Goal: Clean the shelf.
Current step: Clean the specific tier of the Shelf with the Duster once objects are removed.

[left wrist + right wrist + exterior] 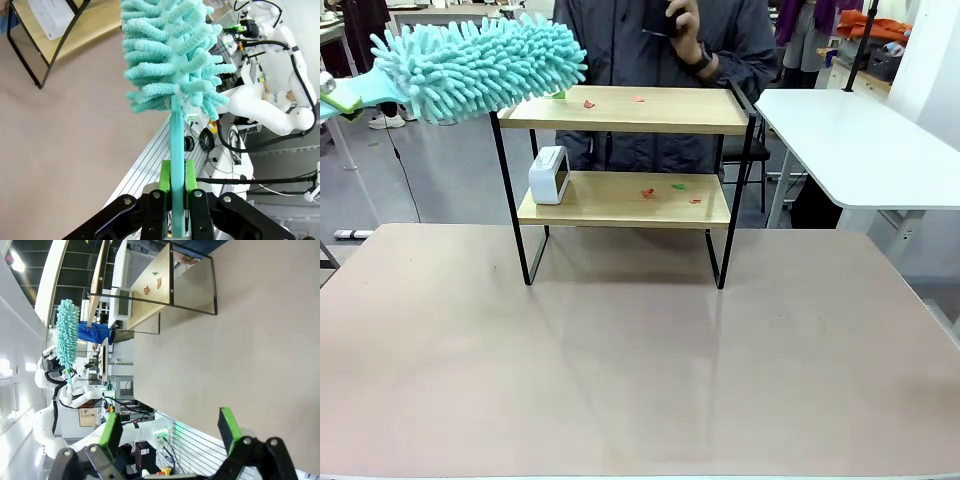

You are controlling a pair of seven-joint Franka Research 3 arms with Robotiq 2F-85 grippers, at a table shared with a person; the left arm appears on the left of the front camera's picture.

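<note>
The shelf (630,110) stands mid-table, two light wooden boards in a black frame, with small red and green scraps (588,102) on the top board and more scraps (648,193) on the lower one. A fluffy teal duster (480,65) hovers at the top board's left end, its tip touching or just over the corner. My left gripper (177,187) is shut on the duster's teal handle (176,150). My right gripper (167,427) is open and holds nothing, above the table well away from the shelf (150,287).
A small white box-like device (549,175) sits at the left end of the lower board. A person in a dark jacket (660,50) stands right behind the shelf. A white table (865,145) is at the back right. The pinkish tabletop (640,370) stretches in front.
</note>
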